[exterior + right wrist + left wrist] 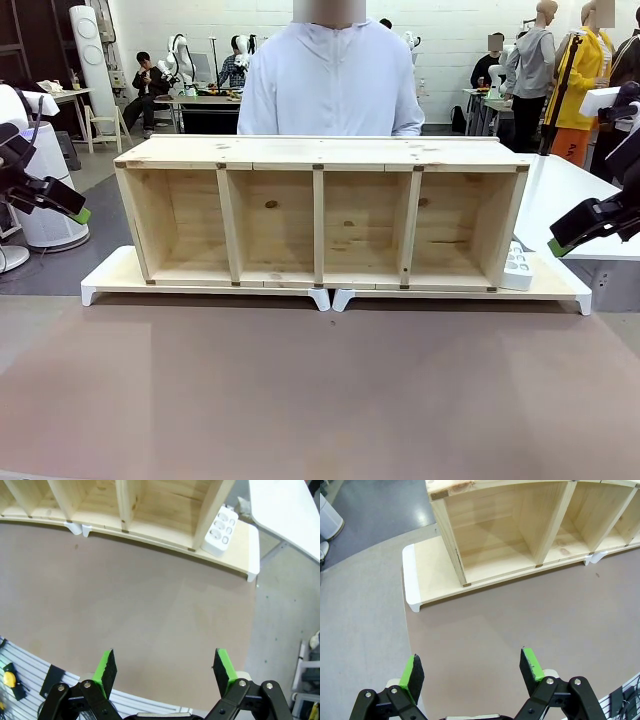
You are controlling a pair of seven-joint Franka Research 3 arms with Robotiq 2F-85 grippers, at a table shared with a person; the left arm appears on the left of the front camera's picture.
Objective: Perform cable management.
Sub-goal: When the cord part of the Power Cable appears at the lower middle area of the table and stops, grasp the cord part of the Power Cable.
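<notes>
Holding left hand [472, 670] and right hand [165, 672] apart, empty, above counter [320, 400]. Judging task not yet starting: cannot tell cable's whereabouts; seeing nothing routed through shelf [330, 152] or plugged into power strip [220, 530].

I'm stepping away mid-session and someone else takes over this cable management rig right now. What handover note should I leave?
Left gripper: open, empty, raised at the left side of the brown table.
Right gripper: open, empty, raised at the table's right side.
Things: the wooden shelf, with four empty compartments, stands on low white-edged boards. A white power strip lies on the board against the shelf's right end, its visible sockets empty. A person stands behind the shelf.
Done: nothing visible; no cable held or plugged in.
Left: the whole job, beginning with getting hold of the cable.
</notes>
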